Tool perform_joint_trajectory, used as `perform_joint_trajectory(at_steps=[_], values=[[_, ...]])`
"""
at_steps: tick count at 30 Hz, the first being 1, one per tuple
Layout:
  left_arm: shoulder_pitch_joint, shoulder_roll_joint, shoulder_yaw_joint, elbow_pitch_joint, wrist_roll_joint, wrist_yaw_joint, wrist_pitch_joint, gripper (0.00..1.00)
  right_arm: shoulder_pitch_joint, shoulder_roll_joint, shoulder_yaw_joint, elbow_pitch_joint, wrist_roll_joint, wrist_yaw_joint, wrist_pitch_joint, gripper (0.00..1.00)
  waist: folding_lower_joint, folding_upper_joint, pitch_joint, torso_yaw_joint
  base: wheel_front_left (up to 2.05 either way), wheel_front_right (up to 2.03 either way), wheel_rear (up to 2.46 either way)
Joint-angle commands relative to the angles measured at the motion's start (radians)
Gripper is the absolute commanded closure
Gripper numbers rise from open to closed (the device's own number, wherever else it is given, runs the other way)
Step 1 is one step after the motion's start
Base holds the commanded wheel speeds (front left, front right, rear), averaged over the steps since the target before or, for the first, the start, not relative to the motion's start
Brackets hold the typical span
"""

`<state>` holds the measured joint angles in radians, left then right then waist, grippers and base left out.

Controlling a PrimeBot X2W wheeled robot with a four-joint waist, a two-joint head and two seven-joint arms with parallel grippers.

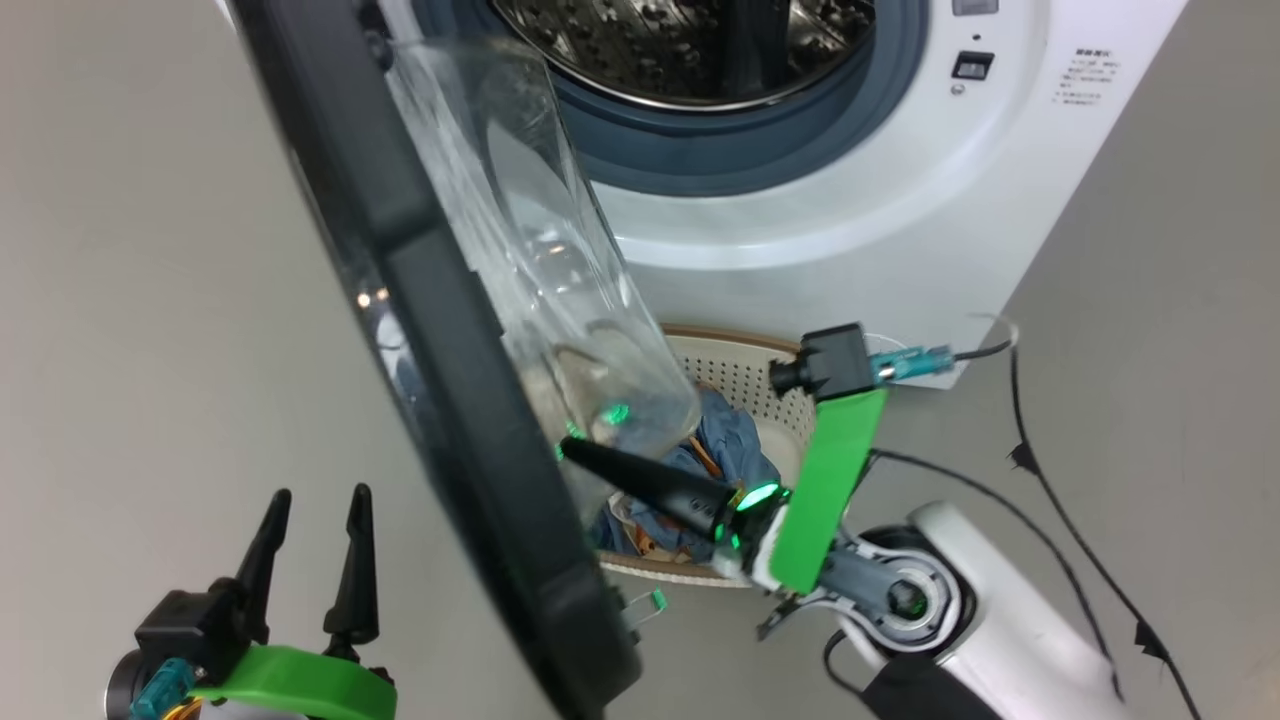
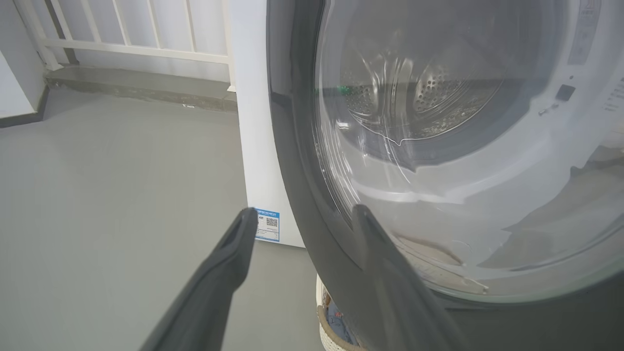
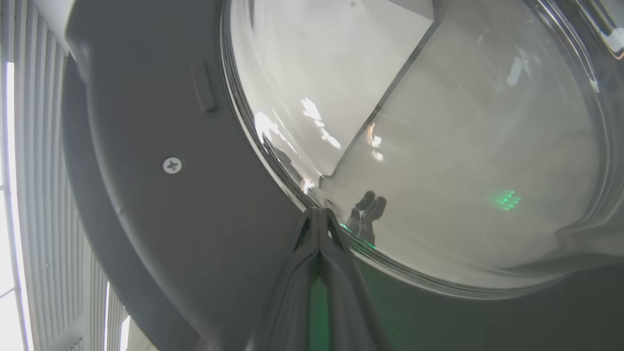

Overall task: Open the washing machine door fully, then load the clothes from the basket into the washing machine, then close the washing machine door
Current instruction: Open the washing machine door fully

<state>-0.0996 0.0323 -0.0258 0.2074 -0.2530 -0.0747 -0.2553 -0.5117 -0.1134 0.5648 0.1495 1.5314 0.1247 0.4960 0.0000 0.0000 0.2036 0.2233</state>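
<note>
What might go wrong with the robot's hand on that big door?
1. The shut right gripper meets the door with only a thin tip, right at the rim of the glass. It might slide off the smooth bowl.
2. The door hangs partly over the basket. If it swings shut, it could block the clothes.

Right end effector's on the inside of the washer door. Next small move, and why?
Probably push the right end effector a little further toward the robot's left, swinging the washing machine door wider. Its shut fingertips sit at the glass bowl's rim on the door's inner face. The door stands only part open, in front of the basket and clothes.
</note>
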Motion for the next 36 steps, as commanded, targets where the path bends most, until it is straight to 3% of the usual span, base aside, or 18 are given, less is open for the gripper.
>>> perform_joint_trajectory(at_steps=[1,17,25,26,29,30,31,36], values=[[0.0,0.018,0.026,-0.032,-0.005,0.006,-0.006,0.0,0.018,0.041,0.039,-0.009,-0.016,0.006,-0.019,1.0,0.0,0.0,-0.015,0.014,0.0,0.0,0.0],[0.031,0.018,0.018,-0.049,-0.002,0.019,-0.006,0.0,0.024,0.059,0.135,0.042,0.026,0.006,-0.131,1.0,0.0,0.0,-0.068,0.007,0.0,0.0,0.0],[0.059,0.018,0.032,-0.053,0.004,0.028,-0.006,0.0,0.056,0.002,0.154,-0.029,-0.017,0.006,-0.192,1.0,0.0,0.0,-0.103,-0.017,0.0,0.0,0.0],[0.064,0.018,0.035,-0.053,0.006,0.028,-0.006,0.0,0.06,-0.015,0.161,-0.047,-0.04,0.006,-0.217,0.95,0.0,0.0,-0.107,-0.02,0.0,0.0,0.0],[0.076,0.018,0.046,-0.054,0.011,0.027,-0.006,0.0,0.086,-0.059,0.182,-0.097,-0.083,0.006,-0.313,0.42,0.0,0.0,-0.121,-0.029,0.0,0.0,0.0],[0.079,0.018,0.05,-0.055,0.013,0.028,-0.006,0.0,0.093,-0.076,0.189,-0.113,-0.096,0.006,-0.348,0.15,0.0,0.0,-0.125,-0.033,0.0,0.0,0.0],[0.083,0.018,0.054,-0.055,0.014,0.029,-0.006,0.0,0.101,-0.092,0.197,-0.126,-0.107,0.006,-0.382,0.0,0.0,0.0,-0.128,-0.036,0.0,0.0,0.0],[0.101,0.018,0.073,-0.059,0.018,0.031,-0.006,0.0,0.124,-0.192,0.241,-0.151,-0.187,0.006,-0.575,0.0,0.0,0.0,-0.147,-0.059,0.0,0.0,0.0]])
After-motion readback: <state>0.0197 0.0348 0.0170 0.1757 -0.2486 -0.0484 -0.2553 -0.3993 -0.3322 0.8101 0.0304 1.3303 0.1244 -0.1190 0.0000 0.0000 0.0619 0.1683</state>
